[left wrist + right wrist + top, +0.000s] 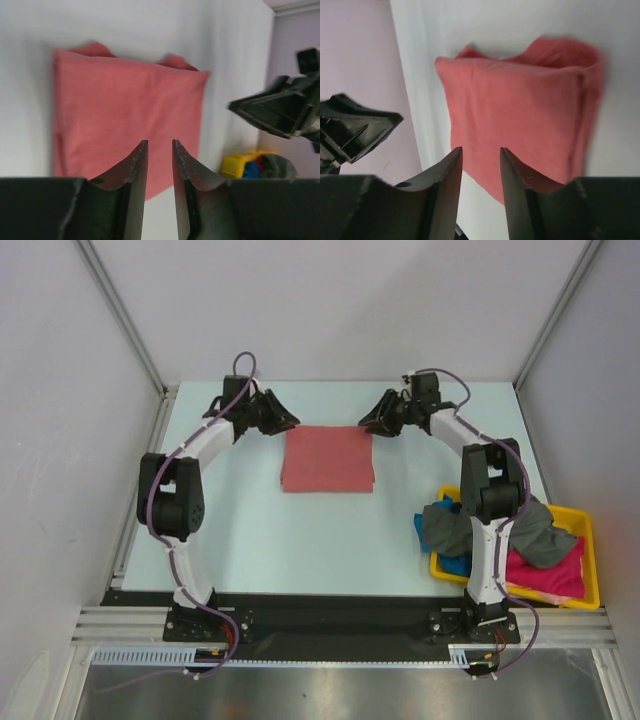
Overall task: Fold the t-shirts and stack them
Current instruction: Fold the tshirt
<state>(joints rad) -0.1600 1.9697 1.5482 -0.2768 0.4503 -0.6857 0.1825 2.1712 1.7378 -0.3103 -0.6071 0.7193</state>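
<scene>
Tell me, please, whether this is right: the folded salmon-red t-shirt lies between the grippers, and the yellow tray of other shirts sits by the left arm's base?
Not quite: the top view shows the yellow tray of other shirts by the right arm's base. The folded salmon-red t-shirt does lie between the left gripper and right gripper.

Table (250,530): pale, flat, matte top. One salmon-red t-shirt (328,459) lies directly on it, folded into a flat rectangle, toward the far edge and roughly centred left to right. A yellow tray (590,540) sits at the near right corner. A dark grey t-shirt (445,525) spills over the tray's left rim onto the tabletop.
</scene>
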